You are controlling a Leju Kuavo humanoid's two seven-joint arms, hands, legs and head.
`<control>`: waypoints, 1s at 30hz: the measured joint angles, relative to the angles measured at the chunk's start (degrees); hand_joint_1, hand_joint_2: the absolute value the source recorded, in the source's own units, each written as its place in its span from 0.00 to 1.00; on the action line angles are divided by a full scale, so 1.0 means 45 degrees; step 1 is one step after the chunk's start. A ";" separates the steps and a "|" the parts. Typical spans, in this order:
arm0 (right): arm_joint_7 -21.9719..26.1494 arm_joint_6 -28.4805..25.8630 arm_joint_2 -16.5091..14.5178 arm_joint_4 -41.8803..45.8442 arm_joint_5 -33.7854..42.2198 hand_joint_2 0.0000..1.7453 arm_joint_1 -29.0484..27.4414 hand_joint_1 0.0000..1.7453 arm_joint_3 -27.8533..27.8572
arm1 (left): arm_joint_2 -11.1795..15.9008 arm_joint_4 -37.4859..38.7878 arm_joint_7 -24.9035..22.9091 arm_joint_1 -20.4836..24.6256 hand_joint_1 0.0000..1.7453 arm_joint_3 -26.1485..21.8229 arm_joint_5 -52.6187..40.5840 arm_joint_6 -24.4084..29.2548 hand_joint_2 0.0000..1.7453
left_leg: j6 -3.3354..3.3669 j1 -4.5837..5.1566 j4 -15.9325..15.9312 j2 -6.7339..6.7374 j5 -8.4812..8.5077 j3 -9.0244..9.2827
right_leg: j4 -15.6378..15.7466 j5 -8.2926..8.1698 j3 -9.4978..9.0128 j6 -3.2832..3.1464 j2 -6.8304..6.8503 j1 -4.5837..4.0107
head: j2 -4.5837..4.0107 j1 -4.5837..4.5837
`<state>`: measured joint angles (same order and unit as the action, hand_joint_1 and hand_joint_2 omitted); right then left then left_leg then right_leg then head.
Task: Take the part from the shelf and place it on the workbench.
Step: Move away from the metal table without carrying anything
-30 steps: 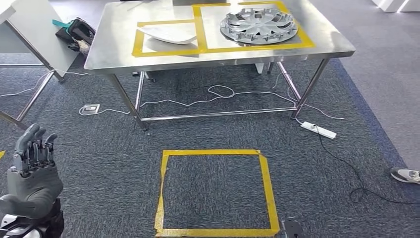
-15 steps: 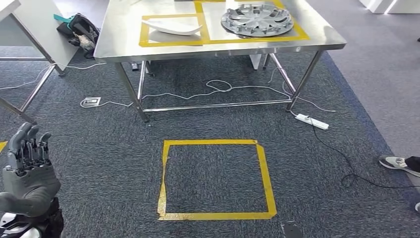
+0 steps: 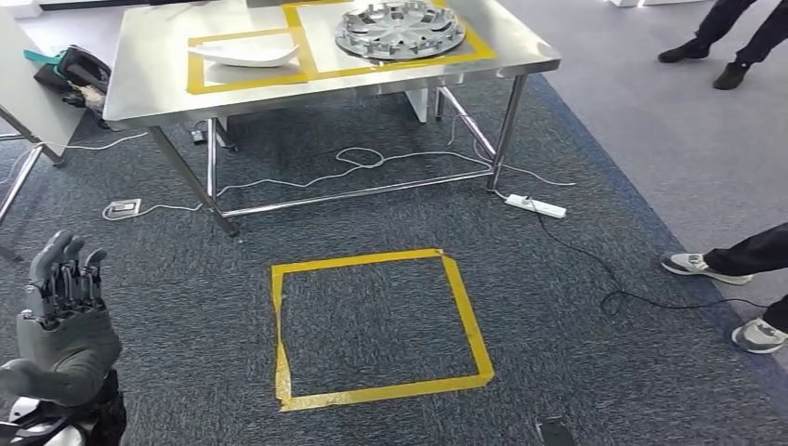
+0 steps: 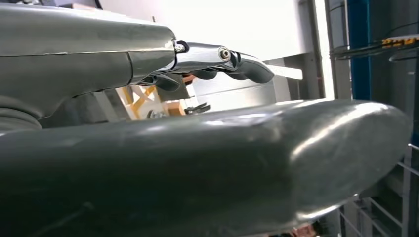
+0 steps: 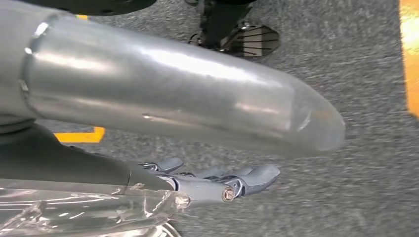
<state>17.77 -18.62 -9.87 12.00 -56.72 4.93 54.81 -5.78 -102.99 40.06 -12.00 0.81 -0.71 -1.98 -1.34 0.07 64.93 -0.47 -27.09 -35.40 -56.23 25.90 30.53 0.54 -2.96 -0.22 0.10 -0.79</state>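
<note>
so your left hand (image 3: 65, 311) is raised, fingers apart, holding nothing, right hand (image 5: 217, 182) hangs empty over carpet. the hubcap (image 3: 400, 25) and white part (image 3: 243, 56) already sit in taped workbench (image 3: 139, 88) boxes, probably as placement targets.

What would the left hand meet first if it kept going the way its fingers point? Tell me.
Nothing close: the left hand holds nothing, fingers pointing up and forward over bare carpet. Going on, it would likely meet the table near its left legs, though depth is unclear.

The person (image 3: 743, 269) is cut off; perhaps two stand there.
</note>
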 joint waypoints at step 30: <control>0.0005 -0.0017 0.0032 0.0000 -0.0051 0.00 -0.0054 0.00 0.0027 | -0.0254 0.0875 0.0000 0.0101 0.00 -0.0244 -0.0104 0.0289 0.00 | 0.0007 -0.0066 0.0563 0.0116 -0.0388 -0.0249 | -0.0111 -0.0301 0.0393 0.0091 -0.0198 0.0109 | -0.0002 -0.0077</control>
<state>17.79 -18.69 -9.73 12.00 -56.95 4.69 54.93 -6.92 -99.06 40.06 -11.54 -0.28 -1.18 -0.68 -1.31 -0.23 67.47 0.05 -28.83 -36.52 -56.73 24.55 32.30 0.95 -3.86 0.27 0.09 -1.14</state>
